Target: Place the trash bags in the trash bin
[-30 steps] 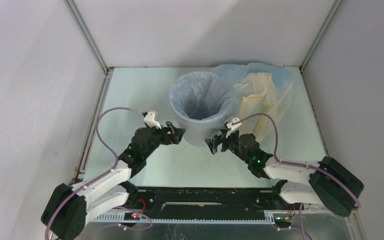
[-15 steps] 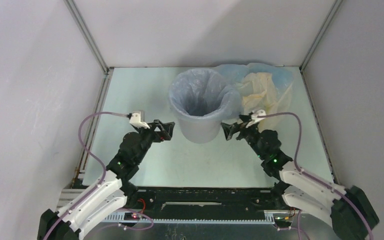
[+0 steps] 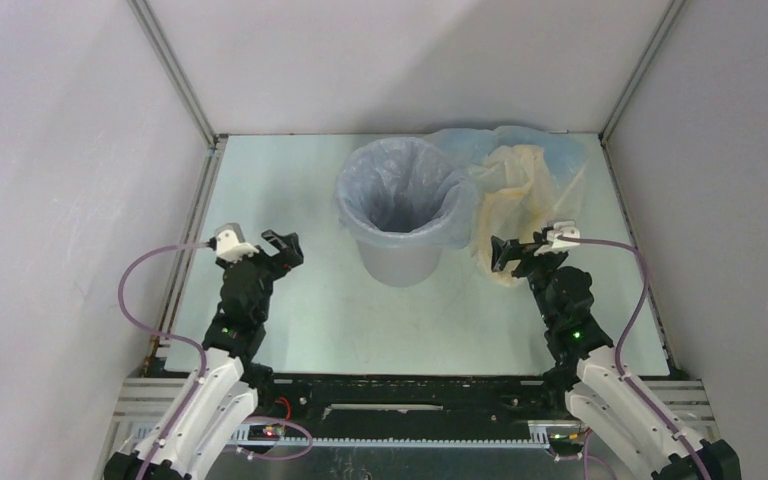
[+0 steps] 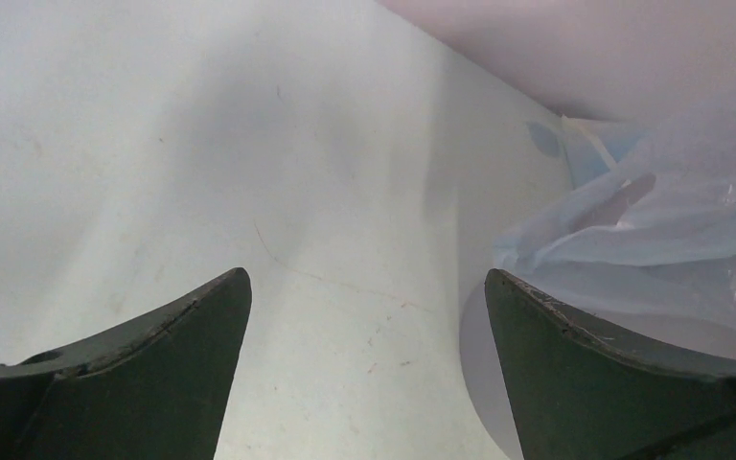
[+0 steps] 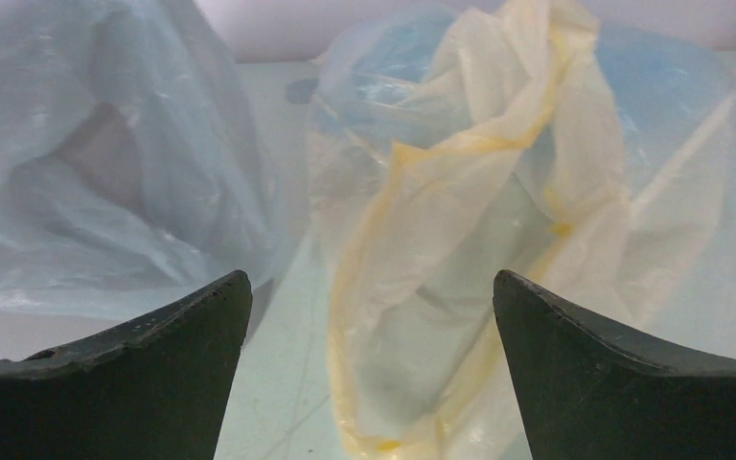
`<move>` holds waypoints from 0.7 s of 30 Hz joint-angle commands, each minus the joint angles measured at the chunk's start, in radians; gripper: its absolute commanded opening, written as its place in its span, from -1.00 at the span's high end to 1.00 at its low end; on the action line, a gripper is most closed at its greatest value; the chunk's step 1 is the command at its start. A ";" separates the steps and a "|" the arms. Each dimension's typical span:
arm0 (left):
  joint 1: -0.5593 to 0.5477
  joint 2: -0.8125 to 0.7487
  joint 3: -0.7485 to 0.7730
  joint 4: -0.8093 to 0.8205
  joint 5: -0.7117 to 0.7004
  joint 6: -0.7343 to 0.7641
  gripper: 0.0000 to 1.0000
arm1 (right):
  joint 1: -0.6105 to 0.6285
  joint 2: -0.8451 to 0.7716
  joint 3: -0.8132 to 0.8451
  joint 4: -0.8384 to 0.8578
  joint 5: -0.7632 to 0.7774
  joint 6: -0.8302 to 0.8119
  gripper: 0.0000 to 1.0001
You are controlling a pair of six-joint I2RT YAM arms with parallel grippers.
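Trash bags point(image 3: 520, 185): two loose ones are lying crumpled in a heap on the table point(image 3: 280, 180), apparently touching the trash bin point(image 3: 400, 265) at its 3 o'clock. A third is already sitting inside it.
Cream-yellow bag point(image 5: 460, 240): is lying at the near side of the heap, filling the right wrist view straight ahead of the jaws.
Pale blue bag point(image 3: 560, 150): is spreading behind and around the cream one, toward the heap's 1 o'clock.
Blue-grey bag point(image 3: 400, 190): is lining the bin, with its edge folding out over the rim.
Bin: is standing upright at 12 o'clock from the table's middle, with its mouth facing up.
Right gripper point(image 3: 516, 248): is hovering at the heap's 6 o'clock, just beside the cream film, jaws spread wide and grasping nothing.
Left gripper point(image 3: 282, 245): is hovering at the bin's 8 o'clock, well apart from it, jaws likewise spread and empty.
Step in hand: both arms are drawing back from the lined bin, empty.
Doing the next pick-up well: going in low and pinching a thick fold, not a single slippery layer. Lifting until the trailing film is clearing the rim. Watching that the blue bag is not dragging along and that nothing is nudging the light bin. The other arm could be steadying the bin wall at 9 o'clock.
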 commanded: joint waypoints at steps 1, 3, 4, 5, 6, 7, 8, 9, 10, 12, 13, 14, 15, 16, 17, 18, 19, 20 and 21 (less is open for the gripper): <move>0.017 0.015 0.004 0.128 -0.050 0.083 -1.00 | -0.062 0.009 -0.009 0.049 0.071 -0.044 -0.99; 0.018 0.053 -0.001 0.197 -0.064 0.152 -1.00 | -0.108 0.033 -0.002 0.086 0.036 -0.038 -0.99; 0.018 0.076 0.002 0.218 -0.082 0.183 -1.00 | -0.136 0.052 0.001 0.099 0.017 -0.045 -0.99; 0.018 0.099 0.006 0.238 -0.099 0.220 -1.00 | -0.152 0.068 -0.002 0.116 -0.003 -0.063 -0.99; 0.018 0.122 0.007 0.264 -0.112 0.253 -1.00 | -0.164 0.084 -0.004 0.133 -0.019 -0.087 -0.99; 0.018 0.143 0.004 0.294 -0.128 0.286 -1.00 | -0.176 0.104 -0.010 0.148 -0.032 -0.109 -0.99; 0.018 0.163 -0.002 0.324 -0.139 0.320 -1.00 | -0.188 0.127 -0.026 0.180 -0.049 -0.129 -0.99; 0.018 0.186 -0.011 0.362 -0.140 0.357 -1.00 | -0.203 0.154 -0.043 0.218 -0.074 -0.140 -0.99; 0.020 0.206 -0.020 0.398 -0.137 0.395 -1.00 | -0.218 0.185 -0.064 0.275 -0.106 -0.148 -0.99; 0.034 0.251 -0.017 0.433 -0.130 0.437 -1.00 | -0.243 0.256 -0.104 0.397 -0.134 -0.163 -0.99; 0.049 0.265 -0.017 0.447 -0.117 0.444 -1.00 | -0.255 0.292 -0.112 0.439 -0.132 -0.163 -0.99; 0.067 0.283 -0.021 0.471 -0.107 0.444 -1.00 | -0.267 0.327 -0.110 0.452 -0.127 -0.193 -0.99; 0.085 0.299 -0.029 0.493 -0.095 0.443 -1.00 | -0.276 0.359 -0.103 0.460 -0.116 -0.198 -0.99; 0.106 0.314 -0.039 0.516 -0.083 0.442 -1.00 | -0.288 0.390 -0.102 0.479 -0.109 -0.197 -0.99; 0.126 0.333 -0.056 0.550 -0.065 0.445 -1.00 | -0.298 0.424 -0.104 0.505 -0.106 -0.189 -0.99; 0.143 0.353 -0.075 0.596 -0.046 0.454 -1.00 | -0.308 0.457 -0.109 0.543 -0.106 -0.178 -0.99; 0.174 0.377 -0.084 0.620 -0.019 0.430 -1.00 | -0.317 0.495 -0.119 0.602 -0.105 -0.176 -0.99; 0.198 0.403 -0.093 0.641 0.005 0.401 -1.00 | -0.322 0.542 -0.128 0.651 -0.098 -0.175 -0.99; 0.223 0.432 -0.105 0.683 0.023 0.367 -1.00 | -0.330 0.582 -0.136 0.705 -0.097 -0.171 -0.99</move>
